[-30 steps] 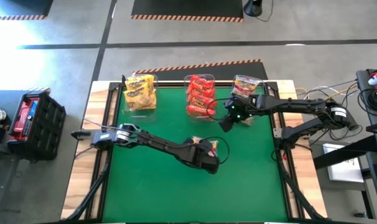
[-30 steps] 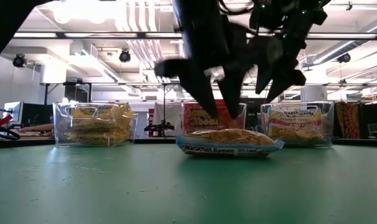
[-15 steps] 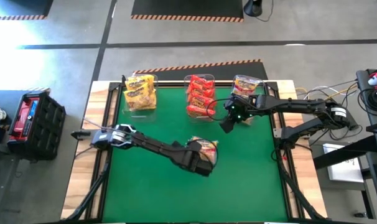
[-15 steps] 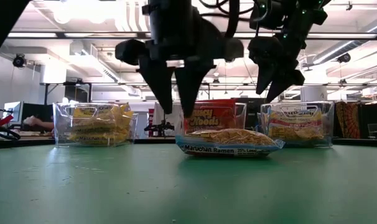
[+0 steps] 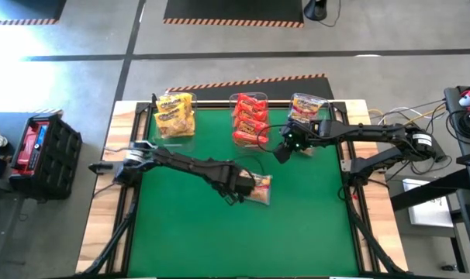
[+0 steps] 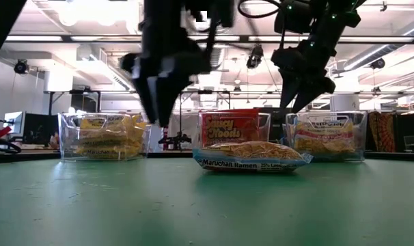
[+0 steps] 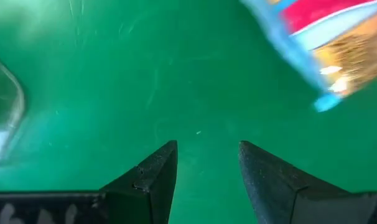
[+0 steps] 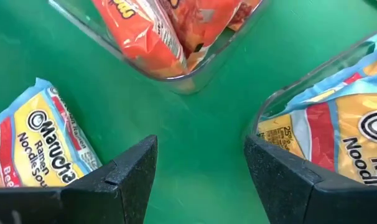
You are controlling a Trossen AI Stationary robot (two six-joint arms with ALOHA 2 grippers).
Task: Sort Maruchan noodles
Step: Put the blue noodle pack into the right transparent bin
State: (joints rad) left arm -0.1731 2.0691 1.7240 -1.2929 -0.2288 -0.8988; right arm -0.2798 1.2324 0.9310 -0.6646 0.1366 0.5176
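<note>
One pale Maruchan noodle packet (image 5: 260, 188) lies flat on the green mat (image 5: 181, 232), also seen in the low view (image 6: 251, 156) and in the left wrist view (image 7: 328, 50). My left gripper (image 5: 236, 188) hangs open just to the packet's left, above the mat, pointing down (image 6: 156, 92), with nothing between its fingers (image 7: 204, 168). My right gripper (image 5: 285, 149) hovers open (image 8: 201, 168) above the mat, between the bin of red packets (image 8: 157, 31) and the bin of pale packets (image 8: 338, 124). More noodle packets fill three clear bins along the far edge.
Three clear bins stand in a row at the mat's far edge: yellow packets (image 5: 175, 115), red packets (image 5: 249, 118), pale packets (image 5: 306, 108). Bare green mat spreads over the near half. A dark crate (image 5: 41, 147) sits on the floor left of the table.
My left gripper has moved from above the loose packet toward the table's left edge, rising a little and tipping to point more steeply down. The packet has stayed flat on the mat.
</note>
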